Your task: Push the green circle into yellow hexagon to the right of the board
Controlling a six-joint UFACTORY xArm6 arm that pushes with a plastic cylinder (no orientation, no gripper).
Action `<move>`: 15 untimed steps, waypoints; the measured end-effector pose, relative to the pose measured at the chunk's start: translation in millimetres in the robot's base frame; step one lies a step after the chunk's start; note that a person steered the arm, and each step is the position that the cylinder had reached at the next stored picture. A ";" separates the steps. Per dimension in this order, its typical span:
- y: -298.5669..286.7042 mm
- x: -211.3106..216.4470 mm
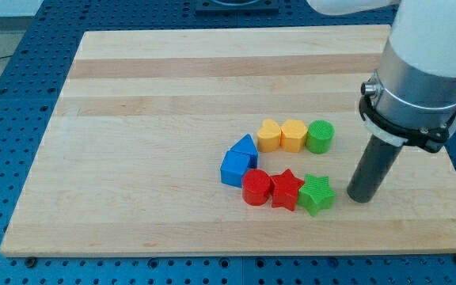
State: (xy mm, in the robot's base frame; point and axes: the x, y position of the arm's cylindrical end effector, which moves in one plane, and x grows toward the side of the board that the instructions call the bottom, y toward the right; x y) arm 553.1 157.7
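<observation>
- Board: pale wood w/ visible grain, smooth, matt.
- Green circle, yellow hexagon: plastic-looking, slight sheen.
- Rod to my tip: dark, matt.

Robotics lab, blue perforated bench, wooden board, robot arm

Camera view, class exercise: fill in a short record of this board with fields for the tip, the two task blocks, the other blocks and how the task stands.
tip: my tip rests on the wooden board, just to the view's right of the green star
green circle: touching the yellow hexagon on that block's right side
yellow heart: left of the hexagon, same row
lower row: red circle, red star, green star
blue blocks: two, at the cluster's left
task state: circle already against the hexagon
</observation>
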 end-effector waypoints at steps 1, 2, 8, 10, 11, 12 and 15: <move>0.1 0.0; 1.0 0.0; 41.2 -90.7; 30.2 -90.7; 22.4 -90.7; 8.4 -91.0; -20.7 -94.6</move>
State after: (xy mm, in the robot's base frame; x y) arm 458.5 137.1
